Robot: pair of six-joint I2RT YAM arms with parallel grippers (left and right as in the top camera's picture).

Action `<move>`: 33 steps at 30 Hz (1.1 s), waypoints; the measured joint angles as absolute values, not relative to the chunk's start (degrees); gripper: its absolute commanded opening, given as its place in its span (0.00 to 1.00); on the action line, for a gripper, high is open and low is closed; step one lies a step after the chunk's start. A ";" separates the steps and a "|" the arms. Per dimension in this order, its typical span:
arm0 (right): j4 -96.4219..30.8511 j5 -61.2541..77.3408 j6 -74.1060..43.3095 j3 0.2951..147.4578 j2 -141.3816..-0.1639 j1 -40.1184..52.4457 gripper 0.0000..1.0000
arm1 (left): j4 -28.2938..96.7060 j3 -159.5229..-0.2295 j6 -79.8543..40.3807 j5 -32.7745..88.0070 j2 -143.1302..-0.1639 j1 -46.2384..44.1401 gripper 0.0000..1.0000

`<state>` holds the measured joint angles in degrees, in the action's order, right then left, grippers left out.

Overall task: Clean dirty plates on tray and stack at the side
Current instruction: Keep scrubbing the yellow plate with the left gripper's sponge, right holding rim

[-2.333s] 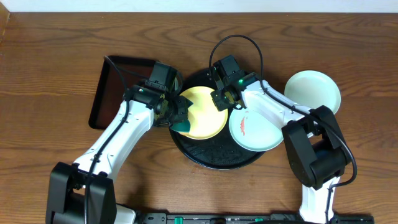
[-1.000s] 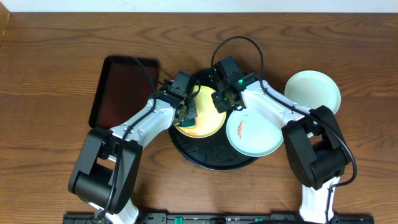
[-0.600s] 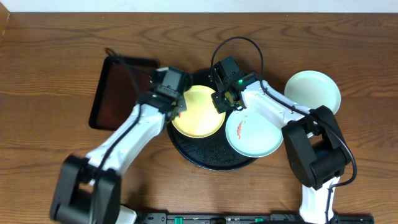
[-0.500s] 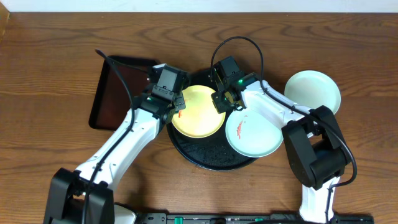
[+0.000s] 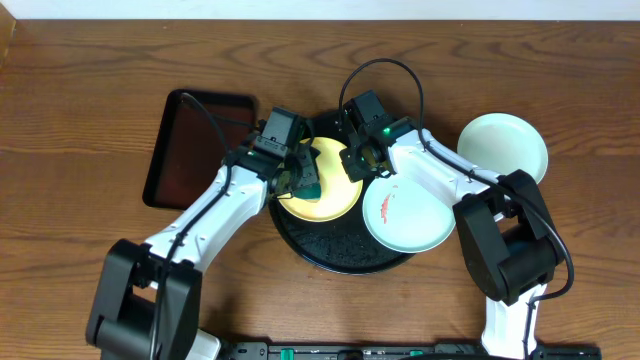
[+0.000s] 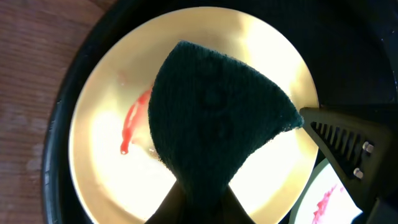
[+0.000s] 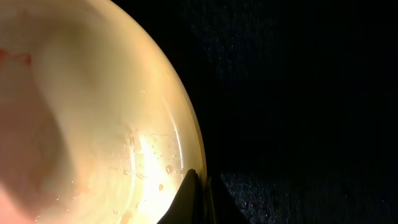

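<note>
Left fingers (image 6: 166,210) clamp teal sponge (image 6: 211,118) on red-smeared yellow plate (image 6: 102,168); right fingers (image 6: 348,134) pinch its rim.

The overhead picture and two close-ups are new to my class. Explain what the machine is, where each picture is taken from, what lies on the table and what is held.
These are two white robot arms, each ending in a two-finger gripper. One picture looks down from above; the other two come from cameras on the wrists. On the wooden table sits a round black tray holding a yellow plate and a pale plate smeared red. A second pale plate lies beside the tray, a dark rectangular tray on the other side. The left gripper holds a teal sponge over the yellow plate; the right gripper pinches that plate's rim.
</note>
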<state>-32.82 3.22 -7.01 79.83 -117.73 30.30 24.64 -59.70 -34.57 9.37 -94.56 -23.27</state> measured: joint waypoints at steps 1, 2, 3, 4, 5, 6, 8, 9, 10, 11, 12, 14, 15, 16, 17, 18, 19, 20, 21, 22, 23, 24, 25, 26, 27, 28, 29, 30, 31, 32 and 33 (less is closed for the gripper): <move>-32.82 3.22 -7.01 79.83 -117.73 30.30 0.01 | 24.40 -59.70 -34.57 9.58 -94.94 -23.27 0.07; -32.82 3.22 -7.01 79.83 -117.73 30.30 0.01 | 23.92 -59.70 -34.57 9.80 -95.39 -23.27 0.08; -32.80 3.22 -7.01 79.83 -117.73 30.30 0.01 | 23.68 -59.70 -34.57 10.04 -95.85 -23.27 0.07; -32.82 3.22 -7.01 79.83 -117.73 30.30 0.01 | 23.55 -59.70 -34.57 10.20 -96.36 -23.27 0.08; -32.82 3.22 -7.01 79.83 -117.73 30.30 0.01 | 23.46 -59.70 -34.57 10.26 -96.88 -23.27 0.08; -32.82 3.22 -7.01 79.83 -117.73 30.30 0.01 | 23.44 -59.70 -34.57 10.37 -97.51 -23.27 0.07; -32.82 3.22 -7.01 79.83 -117.73 30.30 0.01 | 23.46 -59.70 -34.57 10.39 -98.72 -23.27 0.08; -32.80 3.22 -7.01 79.83 -117.73 30.30 0.01 | 23.44 -59.70 -34.57 10.39 -99.07 -23.27 0.08; -32.82 3.22 -7.01 79.83 -117.73 30.30 0.01 | 23.44 -59.70 -34.57 10.41 -99.39 -23.27 0.08; -32.82 3.22 -7.01 79.83 -117.73 30.30 0.01 | 23.42 -59.70 -34.57 10.39 -99.68 -23.27 0.08; -32.82 3.22 -7.01 79.83 -117.73 30.30 0.01 | 23.38 -59.70 -34.57 10.39 -99.88 -23.27 0.08; -32.82 3.22 -7.01 79.83 -117.73 30.30 0.01 | 23.38 -59.70 -34.57 10.39 -100.01 -23.27 0.08; -32.82 3.22 -7.01 79.83 -117.73 30.30 0.01 | 23.38 -59.70 -34.57 10.35 -100.01 -23.27 0.08; -32.82 3.22 -7.01 79.83 -117.73 30.30 0.01 | 23.33 -59.70 -34.57 10.33 -100.01 -23.27 0.08; -32.82 3.22 -7.01 79.83 -117.73 30.30 0.01 | 23.33 -59.70 -34.57 10.28 -100.03 -23.27 0.08; -32.82 3.22 -7.01 79.83 -117.73 30.30 0.01 | 23.33 -59.70 -34.57 10.17 -100.09 -23.27 0.08; -32.82 3.22 -7.01 79.83 -117.73 30.30 0.01 | 23.33 -59.70 -34.57 10.17 -100.12 -23.27 0.08; -32.80 3.22 -7.01 79.83 -117.73 30.30 0.01 | 23.33 -59.70 -34.57 10.17 -100.14 -23.27 0.08; -32.80 3.22 -7.01 79.83 -117.73 30.30 0.01 | 23.33 -59.70 -34.57 10.17 -100.14 -23.27 0.08; -32.80 3.22 -7.01 79.83 -117.73 30.30 0.01 | 23.31 -59.70 -34.57 10.17 -100.14 -23.27 0.08; -32.80 3.22 -7.01 79.83 -117.73 30.30 0.01 | 23.24 -59.70 -34.57 10.17 -100.14 -23.27 0.08; -32.80 3.22 -7.01 79.83 -117.73 30.30 0.01 | 23.07 -59.70 -34.57 10.17 -100.18 -23.27 0.08; -32.80 3.22 -7.01 79.83 -117.73 30.30 0.01 | 22.85 -59.70 -34.54 10.15 -100.29 -23.27 0.08; -32.80 3.22 -7.01 79.83 -117.73 30.30 0.01 | 22.57 -59.70 -34.52 10.15 -100.51 -23.27 0.08; -32.80 3.22 -7.01 79.83 -117.73 30.30 0.01 | 22.31 -59.70 -34.28 9.96 -101.03 -23.27 0.07; -32.80 3.22 -7.01 79.83 -117.73 30.30 0.01 | 22.31 -59.70 -34.13 9.61 -101.49 -23.27 0.08; -32.82 3.22 -7.01 79.83 -117.73 30.30 0.01 | 22.37 -59.70 -33.78 8.05 -102.02 -23.31 0.08; -32.93 3.22 -7.01 79.83 -117.73 30.30 0.01 | 22.72 -59.70 -33.50 5.61 -102.54 -23.40 0.08; -32.97 3.22 -7.01 79.83 -117.73 30.30 0.01 | 23.03 -59.70 -33.28 3.73 -102.78 -23.49 0.08; -33.17 3.22 -7.01 79.83 -117.73 30.30 0.01 | 23.40 -59.70 -33.15 1.54 -102.85 -23.66 0.08; -33.28 3.25 -7.01 79.83 -117.73 30.30 0.01 | 23.62 -59.70 -33.08 -0.62 -102.85 -23.86 0.08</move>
<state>-33.28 3.25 -7.01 79.83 -117.73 30.30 23.62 -59.70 -33.08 -0.62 -102.85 -23.86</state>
